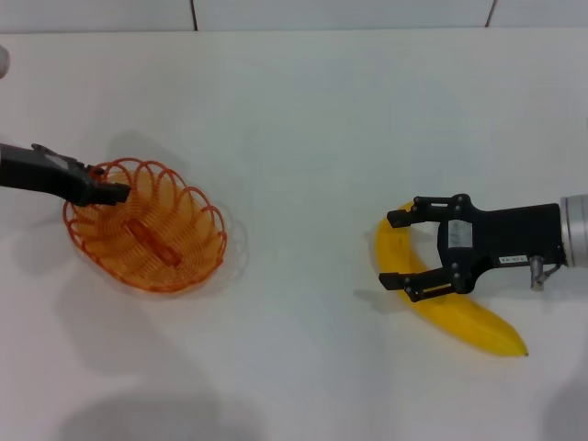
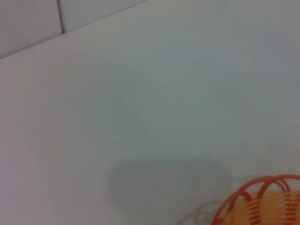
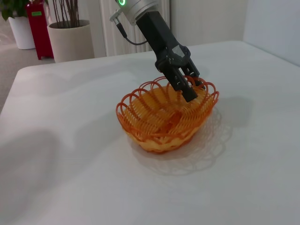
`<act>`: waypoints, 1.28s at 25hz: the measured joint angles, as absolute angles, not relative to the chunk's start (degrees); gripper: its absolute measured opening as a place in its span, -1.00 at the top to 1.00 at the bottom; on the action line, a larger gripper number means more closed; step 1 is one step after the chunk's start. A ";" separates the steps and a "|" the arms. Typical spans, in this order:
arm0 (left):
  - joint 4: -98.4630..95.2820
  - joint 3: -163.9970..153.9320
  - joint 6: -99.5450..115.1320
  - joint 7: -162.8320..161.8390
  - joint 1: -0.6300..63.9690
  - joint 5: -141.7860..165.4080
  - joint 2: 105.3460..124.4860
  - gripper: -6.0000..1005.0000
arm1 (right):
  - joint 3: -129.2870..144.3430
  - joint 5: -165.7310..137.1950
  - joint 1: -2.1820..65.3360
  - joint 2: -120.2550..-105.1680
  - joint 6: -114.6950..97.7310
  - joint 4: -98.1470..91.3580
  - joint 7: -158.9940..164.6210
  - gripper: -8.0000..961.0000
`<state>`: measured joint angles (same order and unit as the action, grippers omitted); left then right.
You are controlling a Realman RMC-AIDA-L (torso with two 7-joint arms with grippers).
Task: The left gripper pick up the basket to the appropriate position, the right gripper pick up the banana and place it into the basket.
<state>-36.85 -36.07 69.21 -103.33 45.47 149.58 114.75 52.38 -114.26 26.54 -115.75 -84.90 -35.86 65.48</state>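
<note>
The orange wire basket [image 1: 147, 230] stands on the white table at the left; it also shows in the right wrist view [image 3: 161, 117] and partly in the left wrist view [image 2: 262, 199]. My left gripper [image 1: 112, 193] reaches in from the left and is closing on the basket's far-left rim, as the right wrist view [image 3: 187, 89] shows. The yellow banana [image 1: 469, 322] lies on the table at the right. My right gripper [image 1: 393, 250] is open, both fingers reaching across the banana's upper end, low over it.
The white table [image 1: 303, 119] runs to a pale wall at the back. Bare tabletop lies between the basket and the banana. Beyond the table's far edge, the right wrist view shows a plant pot [image 3: 70, 40] and a red object [image 3: 40, 28].
</note>
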 joint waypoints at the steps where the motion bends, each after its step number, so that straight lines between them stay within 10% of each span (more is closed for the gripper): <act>1: -36.85 -36.08 69.18 -103.30 45.46 149.58 114.75 -0.33 | 52.38 -114.26 26.54 -115.75 -84.90 -35.86 65.47 -0.86; 12: -36.86 -36.13 69.08 -102.74 45.27 149.94 114.83 0.32 | 52.44 -114.26 26.67 -115.75 -84.90 -35.86 65.42 -0.86; 32: -41.60 -35.77 78.10 -97.80 43.05 142.71 114.45 0.76 | 52.38 -114.26 26.45 -115.84 -84.81 -35.86 65.16 -0.86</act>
